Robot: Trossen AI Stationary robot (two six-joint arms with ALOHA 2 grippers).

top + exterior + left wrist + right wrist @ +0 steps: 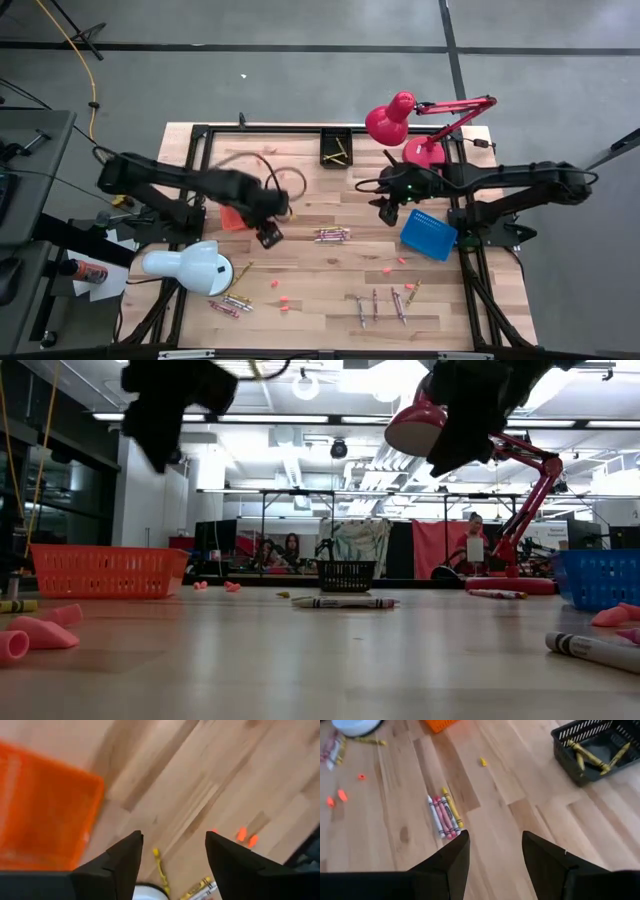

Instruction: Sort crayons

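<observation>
The left gripper (268, 236) hangs with fingers apart and empty beside the orange basket (233, 217); the right gripper (388, 212), also apart, hovers near the blue basket (428, 234). Crayons (332, 235) lie bunched between them, their label writing probably too small to read.

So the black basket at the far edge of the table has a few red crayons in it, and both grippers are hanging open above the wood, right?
Nearly. The crayons in the black basket are yellow, not red; the right wrist view shows them plainly. The rest holds: the left gripper and the right gripper both hang open above the wood with nothing between their fingers.
</observation>
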